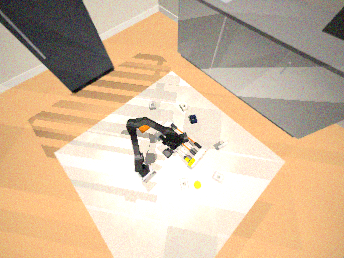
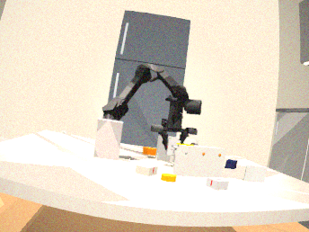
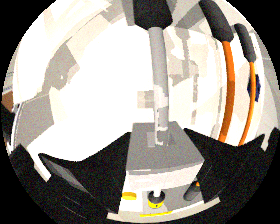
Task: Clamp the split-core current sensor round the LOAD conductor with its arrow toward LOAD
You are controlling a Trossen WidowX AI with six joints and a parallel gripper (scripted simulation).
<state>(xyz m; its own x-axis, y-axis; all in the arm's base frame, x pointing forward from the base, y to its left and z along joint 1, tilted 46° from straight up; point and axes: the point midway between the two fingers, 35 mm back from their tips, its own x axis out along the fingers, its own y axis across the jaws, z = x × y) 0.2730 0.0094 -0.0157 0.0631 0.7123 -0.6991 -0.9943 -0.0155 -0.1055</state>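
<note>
Wood floor [image 1: 60, 202], cream wall [image 2: 54, 51], dark fridge [image 2: 153, 65] behind, grey counter [image 1: 280, 42] to one side. White tabletop [image 1: 240, 202], striped w/ light. End effector [image 2: 173, 132] clamped on split-core sensor [image 3: 161, 153], over grey conductor [image 3: 159, 66], by orange cables [image 3: 229, 78].

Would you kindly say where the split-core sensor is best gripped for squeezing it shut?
Across its two flat outer side faces, from above. The grey sensor sits round the grey conductor, and the gripper already clamps those sides, so closing the jaws presses the halves together.
</note>
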